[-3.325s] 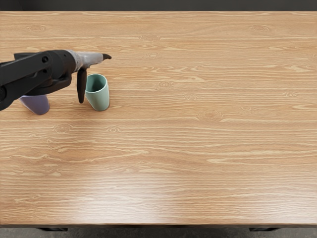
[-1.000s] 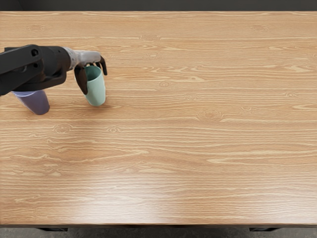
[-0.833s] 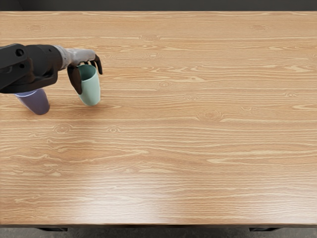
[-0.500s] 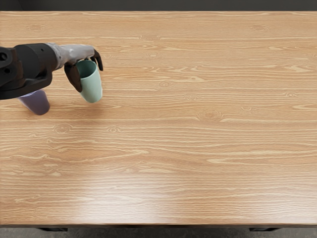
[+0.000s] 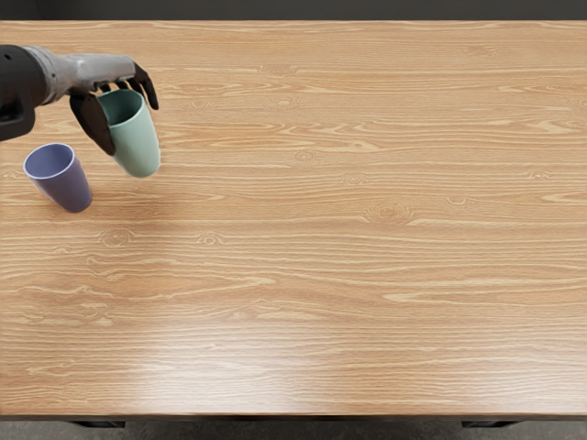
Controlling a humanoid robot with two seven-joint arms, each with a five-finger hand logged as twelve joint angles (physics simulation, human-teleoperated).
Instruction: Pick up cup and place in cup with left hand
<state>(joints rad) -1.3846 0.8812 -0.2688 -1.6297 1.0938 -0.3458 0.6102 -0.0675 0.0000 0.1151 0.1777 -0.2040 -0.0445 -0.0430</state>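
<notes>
Over on the left, a purple, tapered round cup (image 5: 70, 188) stands upright on the wood-grained table (image 5: 367, 275). Just beside it, the left hand (image 5: 99, 73) has its fingers curled around a pale green, tapered round cup (image 5: 138, 145), held above the tabletop.

The mint-green cup (image 5: 138, 151) is plain, its inside a deeper, darker teal green, while the violet-blue cup (image 5: 68, 189) is also plain, with a paler lilac rim and a shaded, duller purple inside. The robot hand (image 5: 132, 126) has a light grey back and blackish-brown fingers and thumb, and the arm (image 5: 16, 87) behind it is black. Warm tan wood grain covers the surface (image 5: 367, 284) in wavy honey and light-brown streaks with scattered oval knots, turning whitish where light shines on it; the floor (image 5: 293, 429) is dark grey.
</notes>
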